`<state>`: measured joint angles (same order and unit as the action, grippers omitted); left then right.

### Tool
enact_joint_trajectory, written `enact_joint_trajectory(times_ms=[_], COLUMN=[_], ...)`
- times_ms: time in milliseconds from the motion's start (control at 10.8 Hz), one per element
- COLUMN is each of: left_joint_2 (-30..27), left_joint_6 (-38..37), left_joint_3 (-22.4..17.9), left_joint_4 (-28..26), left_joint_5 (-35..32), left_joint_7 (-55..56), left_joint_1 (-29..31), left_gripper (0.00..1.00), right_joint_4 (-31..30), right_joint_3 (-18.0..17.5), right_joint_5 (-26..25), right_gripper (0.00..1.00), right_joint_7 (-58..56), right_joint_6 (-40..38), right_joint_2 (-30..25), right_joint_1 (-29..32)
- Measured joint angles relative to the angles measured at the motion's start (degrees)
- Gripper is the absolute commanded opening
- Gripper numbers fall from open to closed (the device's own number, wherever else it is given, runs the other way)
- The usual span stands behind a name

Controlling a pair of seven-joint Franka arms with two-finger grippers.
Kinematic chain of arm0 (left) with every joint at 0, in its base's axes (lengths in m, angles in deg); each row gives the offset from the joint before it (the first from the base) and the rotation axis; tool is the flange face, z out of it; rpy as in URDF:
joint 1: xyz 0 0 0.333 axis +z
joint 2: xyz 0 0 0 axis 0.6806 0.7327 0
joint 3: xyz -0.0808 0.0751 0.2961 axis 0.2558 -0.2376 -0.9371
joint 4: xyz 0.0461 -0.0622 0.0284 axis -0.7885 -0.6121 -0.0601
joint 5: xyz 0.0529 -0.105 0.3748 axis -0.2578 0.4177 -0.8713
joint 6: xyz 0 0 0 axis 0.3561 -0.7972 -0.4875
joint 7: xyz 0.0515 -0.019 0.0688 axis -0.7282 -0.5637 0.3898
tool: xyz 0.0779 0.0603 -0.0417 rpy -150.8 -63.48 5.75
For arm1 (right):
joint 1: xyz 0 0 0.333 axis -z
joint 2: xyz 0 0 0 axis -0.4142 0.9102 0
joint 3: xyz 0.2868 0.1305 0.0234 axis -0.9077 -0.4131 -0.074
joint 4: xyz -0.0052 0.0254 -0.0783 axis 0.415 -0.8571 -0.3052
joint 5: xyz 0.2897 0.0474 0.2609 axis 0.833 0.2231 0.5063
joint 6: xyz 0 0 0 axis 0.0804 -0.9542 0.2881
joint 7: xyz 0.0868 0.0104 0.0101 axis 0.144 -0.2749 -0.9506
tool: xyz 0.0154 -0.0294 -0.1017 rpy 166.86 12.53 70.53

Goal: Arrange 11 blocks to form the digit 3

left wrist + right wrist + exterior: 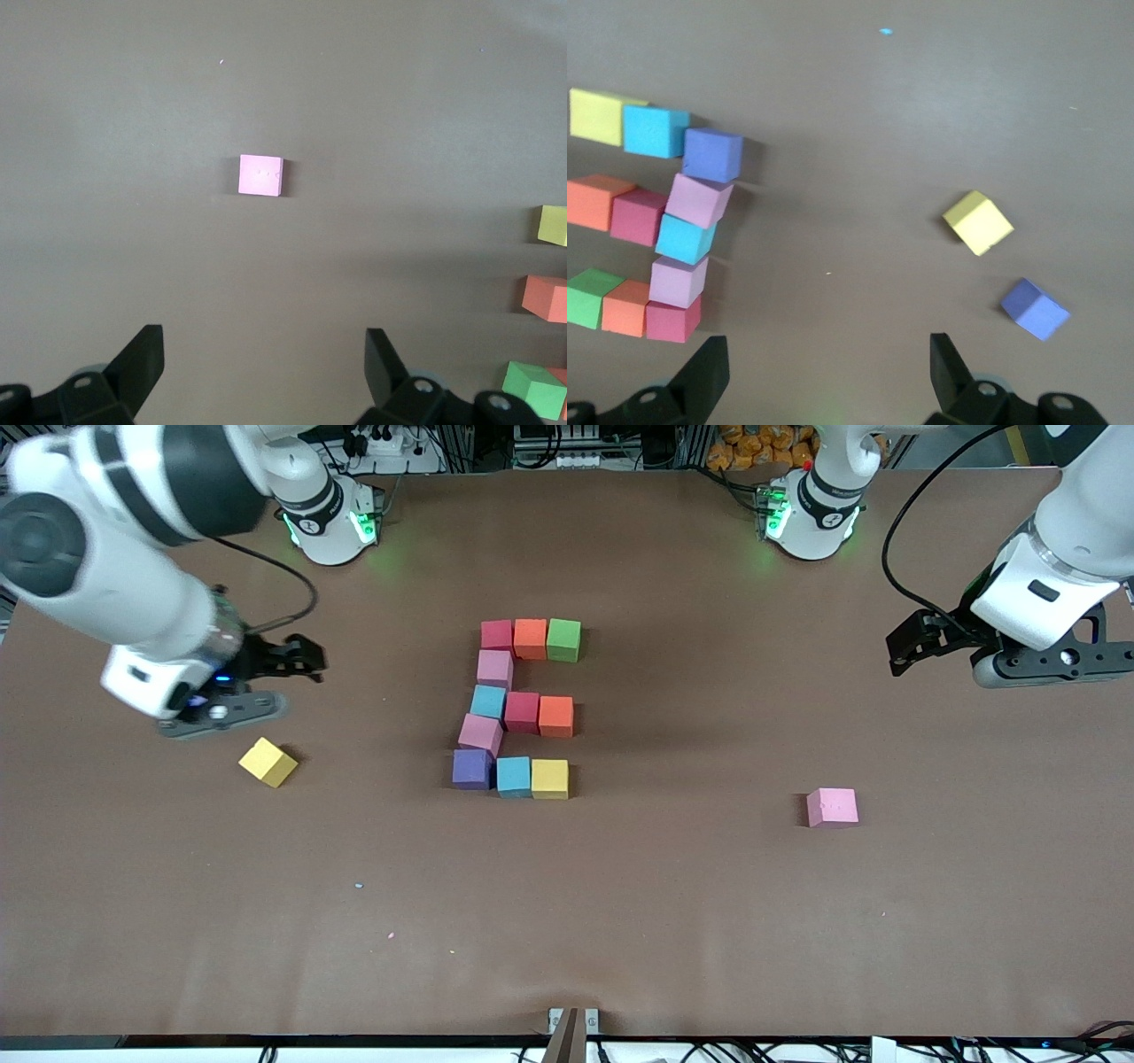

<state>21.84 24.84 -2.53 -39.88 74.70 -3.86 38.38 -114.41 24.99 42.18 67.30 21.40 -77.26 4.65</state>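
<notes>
In the middle of the worktop [709, 921] the digit 3 [518, 707] looks complete, as far as I can judge. I count eleven blocks in it. The bar farthest from the front camera is a dark pink block [497, 635], an orange block [530, 638] and a green block [563, 639]. A light pink cube [494, 668] links it to the middle bar: blue [488, 701], dark pink [522, 712] and orange [555, 716]. Another light pink cube [480, 734] links down to the nearest bar: purple [471, 769], blue [513, 777] and yellow [549, 779]. The spine cubes are a little turned and not in one straight line, so some tidying is perhaps still useful.

Some blocks are left outside the figure. A loose yellow block [267, 762] lies toward the right arm's end, and a loose pink block [832, 808] lies toward the left arm's end, both well apart from the digit. The right wrist view also shows a loose blue-purple block [1034, 309] near the yellow one; in the front view the arm hides it.

The right end effector [297, 657] hangs over the worktop near the loose yellow block, with its fingers wide and holding nothing. The left end effector [912, 642] hangs over its own end of the worktop, also wide and empty.
</notes>
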Motion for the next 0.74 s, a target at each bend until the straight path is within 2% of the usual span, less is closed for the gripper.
enact_joint_trajectory(times_ms=[463,741], left_joint_2=[0.0,0.2], left_joint_6=[0.0,-0.1], left_joint_3=[0.0,0.1], left_joint_4=[0.0,0.0], left_joint_5=[0.0,0.0], left_joint_7=[0.0,0.0], left_joint_1=[-0.1,-0.3], left_gripper=[1.00,1.00], right_joint_4=[3.5,3.7], right_joint_3=[1.4,1.4], right_joint_5=[0.2,0.3], right_gripper=[1.00,1.00], right_joint_7=[-5.2,-5.5], right_joint_6=[-3.1,-3.2], right_joint_2=[-0.9,-1.7], right_joint_1=[5.7,6.8])
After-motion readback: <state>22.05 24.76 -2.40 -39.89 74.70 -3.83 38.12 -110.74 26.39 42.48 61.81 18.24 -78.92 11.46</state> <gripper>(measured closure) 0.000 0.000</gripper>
